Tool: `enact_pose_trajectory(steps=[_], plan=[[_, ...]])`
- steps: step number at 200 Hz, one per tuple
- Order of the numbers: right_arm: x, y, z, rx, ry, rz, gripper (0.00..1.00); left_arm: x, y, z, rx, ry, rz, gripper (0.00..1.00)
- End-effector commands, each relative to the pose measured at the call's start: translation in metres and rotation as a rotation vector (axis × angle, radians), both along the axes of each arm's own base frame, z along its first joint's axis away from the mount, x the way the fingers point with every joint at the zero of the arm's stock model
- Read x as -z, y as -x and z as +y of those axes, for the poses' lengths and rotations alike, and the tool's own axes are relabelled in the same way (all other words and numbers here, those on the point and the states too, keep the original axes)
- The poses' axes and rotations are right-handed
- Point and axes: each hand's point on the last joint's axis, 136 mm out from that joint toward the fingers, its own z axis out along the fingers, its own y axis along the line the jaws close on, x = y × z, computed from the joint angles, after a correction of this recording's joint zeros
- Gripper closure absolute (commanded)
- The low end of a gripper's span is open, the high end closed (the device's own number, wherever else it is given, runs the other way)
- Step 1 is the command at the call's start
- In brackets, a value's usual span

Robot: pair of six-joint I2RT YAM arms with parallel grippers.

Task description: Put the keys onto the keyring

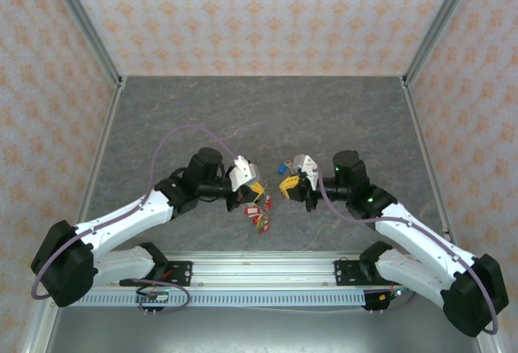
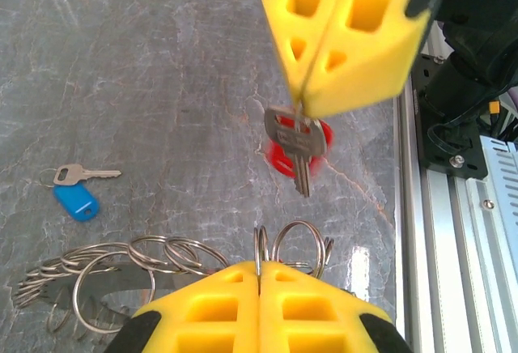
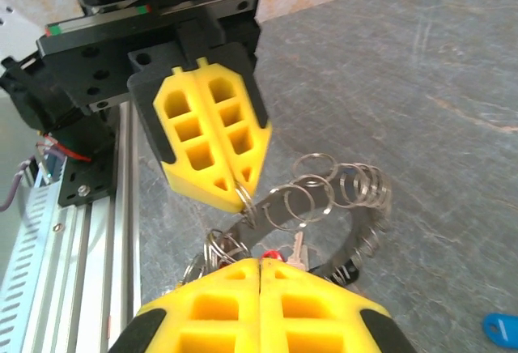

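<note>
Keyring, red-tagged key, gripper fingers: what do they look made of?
The keyring looks like bare metal: a dull grey band carrying shiny wire split rings. The red-tagged key has a silvery metal blade; its tag is blurred, likely plastic. The gripper fingers are matte yellow with cut-outs, probably plastic or firm rubber; can't tell which.

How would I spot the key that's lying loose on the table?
On the grey marbled table, look near the cluster of wire rings. A lone key lies flat there with a blue tag; the other key, red-tagged, hangs from the right gripper.
</note>
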Motion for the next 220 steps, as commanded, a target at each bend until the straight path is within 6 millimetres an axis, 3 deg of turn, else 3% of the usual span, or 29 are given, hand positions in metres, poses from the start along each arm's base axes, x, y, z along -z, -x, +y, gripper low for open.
enact_pose_trajectory(steps=[1, 40, 93, 166, 220], plan=[[-0.019, -0.002, 0.014, -0.065, -0.023, -0.110, 1.00, -0.022, -0.002, -0.008, 0.033, 0.049, -0.062, 1.00], [-0.016, -0.004, 0.024, -0.104, -0.007, -0.129, 1.00, -0.020, -0.002, -0.008, 0.032, 0.044, -0.057, 1.00], [-0.009, -0.015, 0.019, -0.059, 0.061, -0.187, 1.00, -0.022, -0.003, -0.009, 0.035, 0.039, -0.059, 1.00], [-0.016, 0.000, 0.037, -0.166, 0.005, -0.165, 1.00, -0.024, -0.005, -0.011, 0.033, 0.044, -0.051, 1.00], [-0.022, -0.002, 0.040, -0.148, -0.037, -0.167, 1.00, -0.024, -0.006, -0.010, 0.023, 0.041, -0.050, 1.00]])
